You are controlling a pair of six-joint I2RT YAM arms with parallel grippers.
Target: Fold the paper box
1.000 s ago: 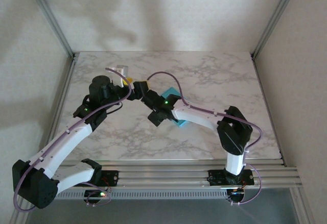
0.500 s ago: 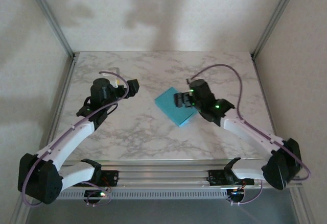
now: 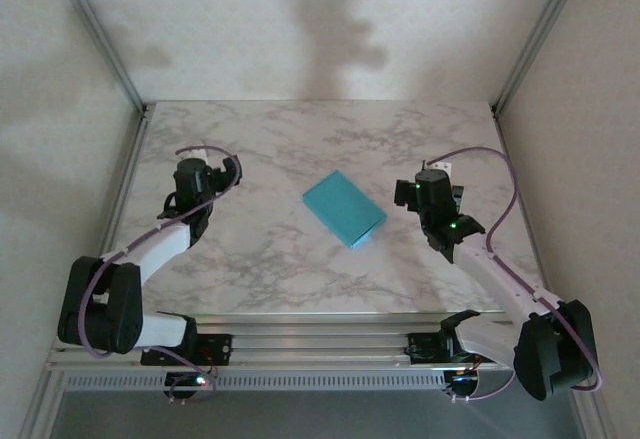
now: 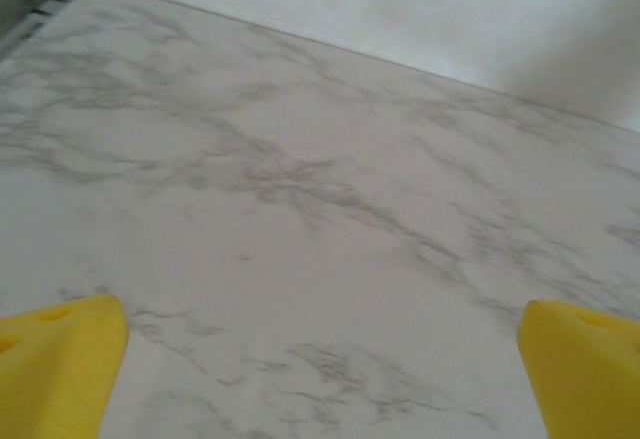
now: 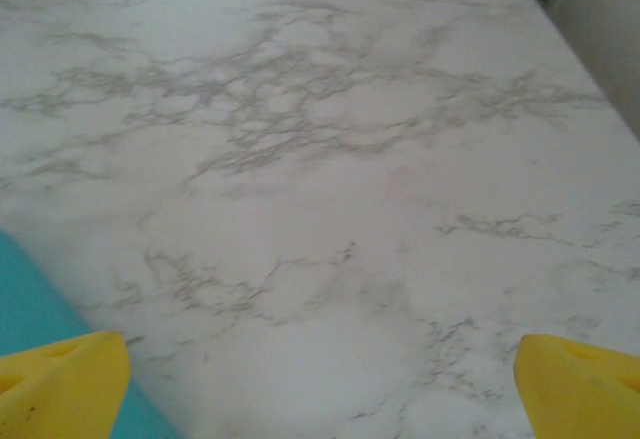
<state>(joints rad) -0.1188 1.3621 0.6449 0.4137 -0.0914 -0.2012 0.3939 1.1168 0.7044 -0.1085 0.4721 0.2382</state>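
Your turquoise paper box (image 3: 345, 209) (a shallow rectangle) lies flat at the middle of the marble table (image 3: 280, 259), left gripper (image 3: 231, 169) well apart on its left, right gripper (image 3: 440, 175) on its right, both jaws spread wide, holding nothing

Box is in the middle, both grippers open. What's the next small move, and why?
Probably just retreat to rest. The paper box lies as a closed turquoise rectangle with no flap sticking out. The left gripper and right gripper are open, empty and apart from it on either side, so no fold seems left.
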